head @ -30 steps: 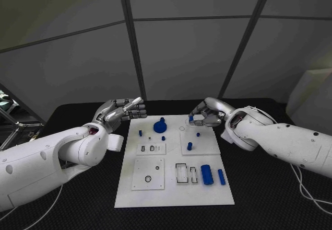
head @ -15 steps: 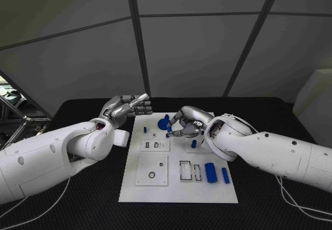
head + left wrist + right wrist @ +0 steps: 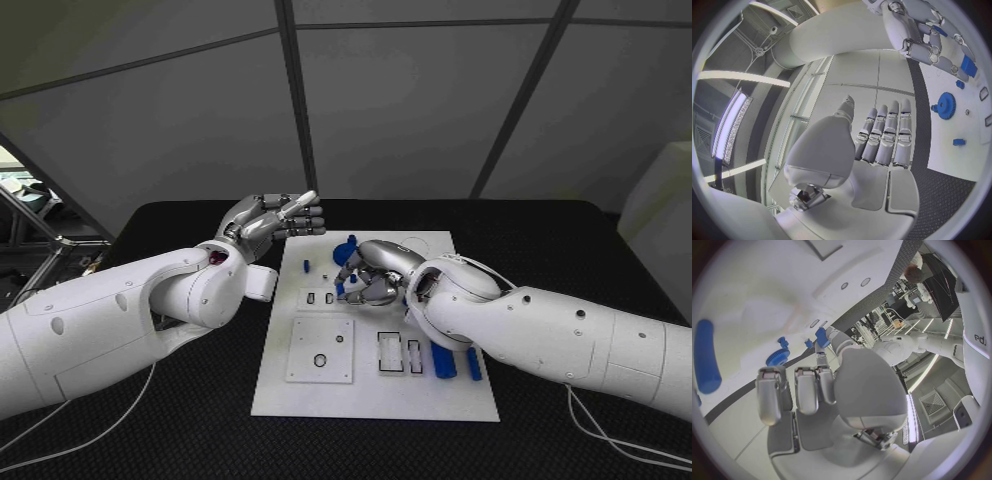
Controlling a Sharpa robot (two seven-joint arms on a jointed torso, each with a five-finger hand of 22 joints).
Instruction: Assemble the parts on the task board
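Note:
The white task board (image 3: 375,400) lies in the middle of the black table. My right hand (image 3: 372,277) hangs low over the board's left middle and pinches a small blue part (image 3: 340,288) at its fingertips; the same part (image 3: 821,336) is seen in the right wrist view. Just beyond it on the board lies a blue gear (image 3: 343,256). My left hand (image 3: 274,217) is raised off the board's far left corner and holds nothing, its fingers (image 3: 882,132) lying side by side. The left wrist view takes in the right hand (image 3: 923,30) and the gear (image 3: 945,105).
A blue cylinder (image 3: 441,361) and a thinner blue bar (image 3: 472,365) lie at the board's near right, beside two rectangular slots (image 3: 387,352). A square plate with a hole (image 3: 320,350) sits near left. A small blue peg (image 3: 304,266) stands at the far left.
My right hand has carried the small blue part from the board's far right, across the gear, down to its left middle. The left hand has stayed raised. The camera has shifted a little.

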